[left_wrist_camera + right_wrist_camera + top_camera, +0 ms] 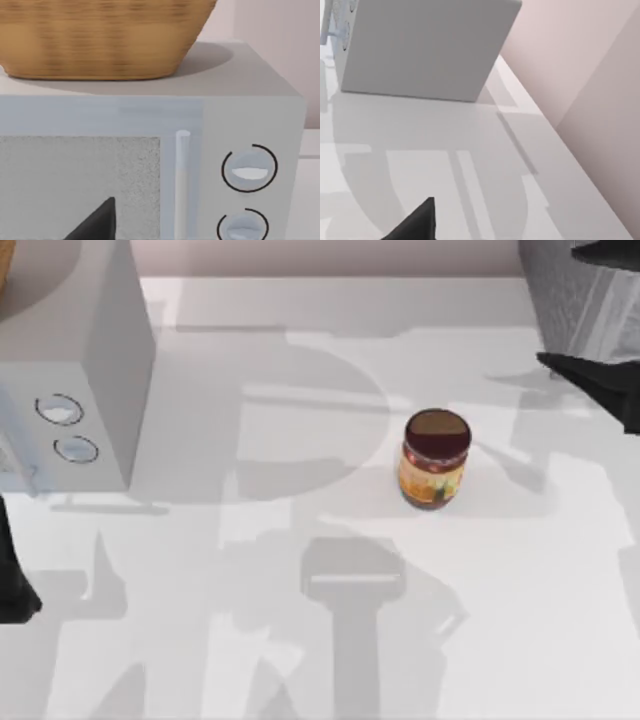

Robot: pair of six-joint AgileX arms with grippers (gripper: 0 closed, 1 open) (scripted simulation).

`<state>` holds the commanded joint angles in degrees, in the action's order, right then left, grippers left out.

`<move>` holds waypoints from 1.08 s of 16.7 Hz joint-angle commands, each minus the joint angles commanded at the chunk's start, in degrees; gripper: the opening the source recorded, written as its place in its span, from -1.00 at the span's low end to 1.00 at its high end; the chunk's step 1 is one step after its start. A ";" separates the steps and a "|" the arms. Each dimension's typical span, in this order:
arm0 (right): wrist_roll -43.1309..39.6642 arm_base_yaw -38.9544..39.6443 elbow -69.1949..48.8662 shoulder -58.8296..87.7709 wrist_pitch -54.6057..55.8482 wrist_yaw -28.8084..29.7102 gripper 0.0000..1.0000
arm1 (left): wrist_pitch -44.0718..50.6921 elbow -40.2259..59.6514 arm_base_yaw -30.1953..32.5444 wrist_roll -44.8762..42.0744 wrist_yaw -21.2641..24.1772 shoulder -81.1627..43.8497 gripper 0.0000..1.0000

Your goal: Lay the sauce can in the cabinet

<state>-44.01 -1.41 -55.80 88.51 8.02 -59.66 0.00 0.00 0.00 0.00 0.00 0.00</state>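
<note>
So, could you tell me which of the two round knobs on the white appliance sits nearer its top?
The upper knob, beside the top end of the vertical door handle, just below the wicker basket's shelf; the lower knob sits directly beneath it.

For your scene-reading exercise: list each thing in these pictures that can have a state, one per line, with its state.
sauce can: upright on the table, lid on, free of any claw.
microwave: door shut, basket on top.
basket: upright on the microwave.
left claw: facing the microwave door.
right claw: above the table.
</note>
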 joint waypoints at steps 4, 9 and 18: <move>-4.62 0.35 -4.33 10.33 -1.70 -5.68 1.00 | 0.00 0.00 0.00 0.00 0.00 0.00 1.00; -10.32 0.63 -9.73 22.95 -3.63 -12.16 1.00 | 0.00 0.00 0.00 0.00 0.00 0.00 1.00; -19.24 2.22 -17.44 45.64 -8.17 -22.78 1.00 | 0.00 0.00 0.00 0.00 0.00 0.00 1.00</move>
<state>-63.25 0.81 -73.24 134.15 -0.15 -82.44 0.00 0.00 0.00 0.00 0.00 0.00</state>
